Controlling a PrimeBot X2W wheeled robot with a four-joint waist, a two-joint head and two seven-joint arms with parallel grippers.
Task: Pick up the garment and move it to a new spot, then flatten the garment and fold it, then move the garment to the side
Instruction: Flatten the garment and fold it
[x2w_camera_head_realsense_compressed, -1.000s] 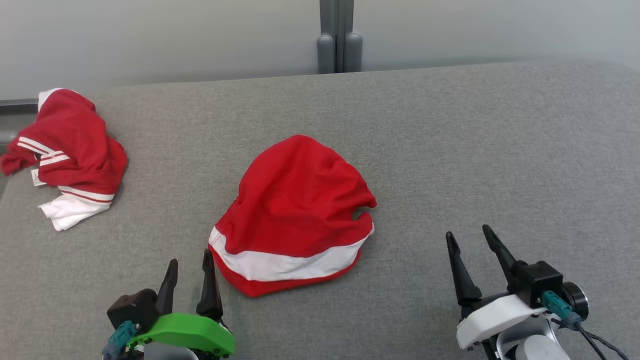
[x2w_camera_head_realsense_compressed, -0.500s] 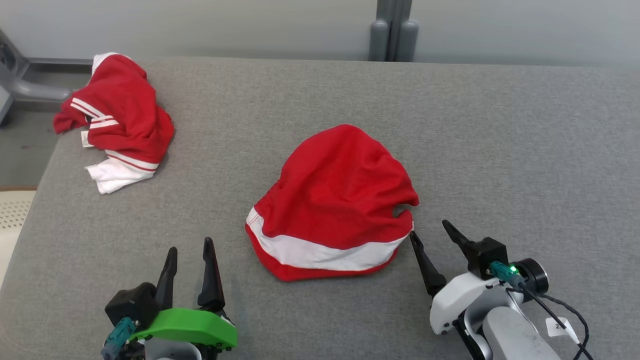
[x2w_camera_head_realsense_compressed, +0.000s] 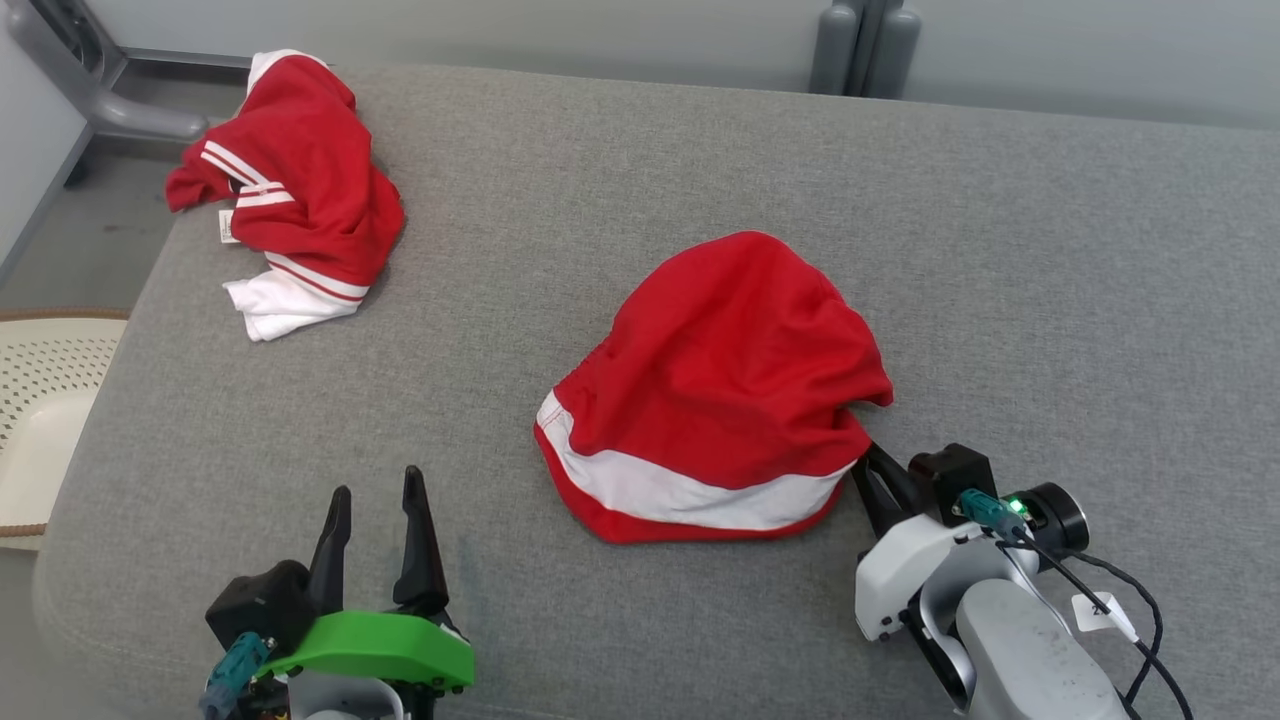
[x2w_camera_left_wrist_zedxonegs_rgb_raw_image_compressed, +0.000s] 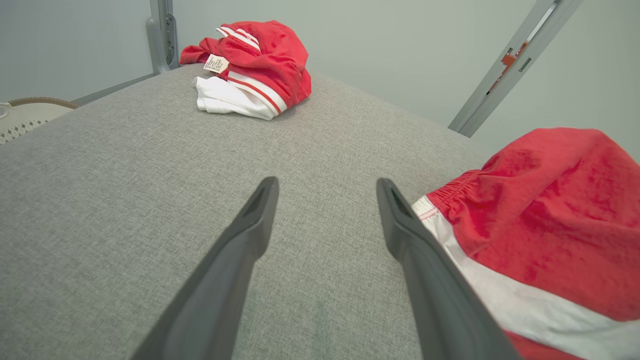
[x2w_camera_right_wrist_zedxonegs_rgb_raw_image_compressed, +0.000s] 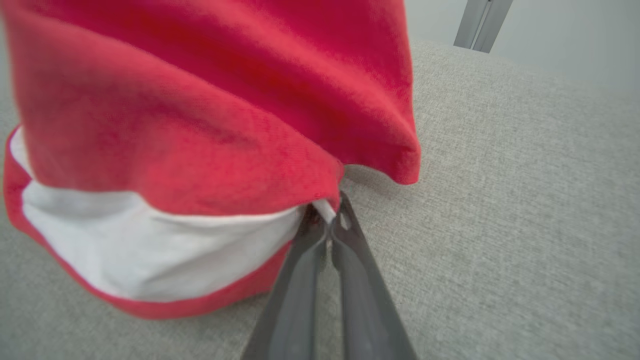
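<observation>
A red garment (x2w_camera_head_realsense_compressed: 725, 380) with a white band lies bunched in the middle of the grey padded table (x2w_camera_head_realsense_compressed: 1050, 260). My right gripper (x2w_camera_head_realsense_compressed: 868, 462) is at its right-hand edge, shut on the white-and-red hem. In the right wrist view the gripper (x2w_camera_right_wrist_zedxonegs_rgb_raw_image_compressed: 327, 216) pinches that garment (x2w_camera_right_wrist_zedxonegs_rgb_raw_image_compressed: 200, 125) at its tips. My left gripper (x2w_camera_head_realsense_compressed: 378, 495) stands open near the table's front, left of the garment and clear of it. The left wrist view shows that gripper (x2w_camera_left_wrist_zedxonegs_rgb_raw_image_compressed: 325, 187) over bare cloth, the garment (x2w_camera_left_wrist_zedxonegs_rgb_raw_image_compressed: 545, 220) to its right.
A second red and white garment (x2w_camera_head_realsense_compressed: 295, 200) lies crumpled at the table's far left corner, also seen as a garment (x2w_camera_left_wrist_zedxonegs_rgb_raw_image_compressed: 250, 65) in the left wrist view. A cream perforated basket (x2w_camera_head_realsense_compressed: 45, 400) stands off the left edge. Grey posts (x2w_camera_head_realsense_compressed: 865, 45) rise behind.
The head camera has turned left, shifting the whole picture right. My right gripper has moved in to the garment's right edge and shut on its hem. The left gripper stays open.
</observation>
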